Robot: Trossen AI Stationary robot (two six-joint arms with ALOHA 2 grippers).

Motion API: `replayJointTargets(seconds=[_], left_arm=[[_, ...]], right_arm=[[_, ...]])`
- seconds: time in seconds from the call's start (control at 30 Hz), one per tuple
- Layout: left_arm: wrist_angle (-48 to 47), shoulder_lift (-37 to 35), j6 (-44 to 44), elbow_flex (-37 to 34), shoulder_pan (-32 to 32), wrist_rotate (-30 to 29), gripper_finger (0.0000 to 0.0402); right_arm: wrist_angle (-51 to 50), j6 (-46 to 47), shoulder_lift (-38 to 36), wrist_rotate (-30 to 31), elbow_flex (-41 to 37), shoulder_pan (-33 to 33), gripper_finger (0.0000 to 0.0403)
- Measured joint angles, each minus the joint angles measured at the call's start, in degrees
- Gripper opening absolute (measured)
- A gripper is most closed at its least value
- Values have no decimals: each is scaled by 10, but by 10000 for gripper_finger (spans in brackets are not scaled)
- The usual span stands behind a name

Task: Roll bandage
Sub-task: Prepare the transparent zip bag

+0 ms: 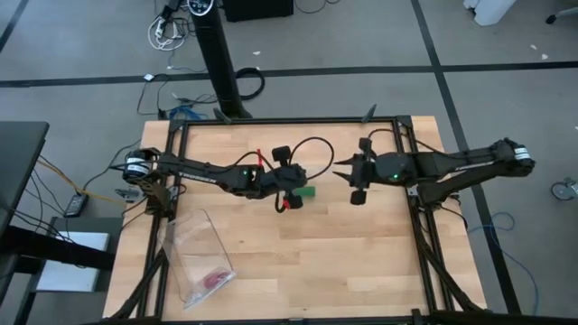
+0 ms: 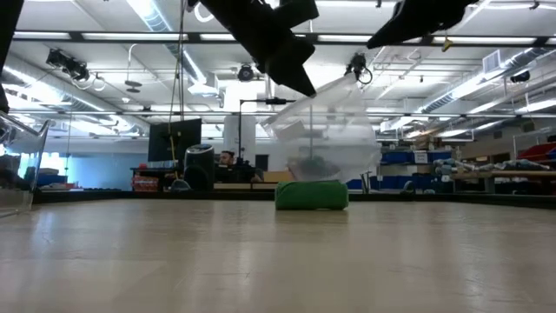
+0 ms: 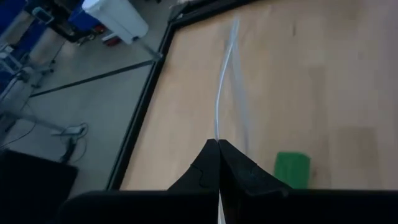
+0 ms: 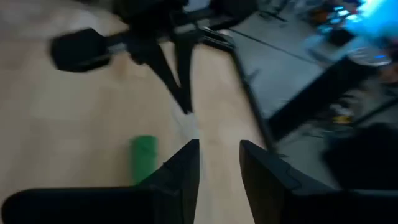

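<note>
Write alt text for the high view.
Seen from above, the left gripper hangs over mid-table beside the rolled green bandage. The right gripper faces it, fingers apart. A clear plastic bag lies near the wooden table's front left corner.

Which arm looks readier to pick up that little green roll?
The right one: the right gripper is open and free near the bandage roll; the left gripper is shut on a clear plastic bag.
</note>
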Motion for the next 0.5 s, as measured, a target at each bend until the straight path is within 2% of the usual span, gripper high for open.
replayJointTargets(seconds=[0.2, 0.5], left_arm=[[27, 0, 2, 4, -3, 27, 1], [24, -1, 12, 18, -12, 32, 1]], right_arm=[[-21, 23, 9, -61, -6, -19, 105], [1, 17, 34, -65, -7, -28, 91]])
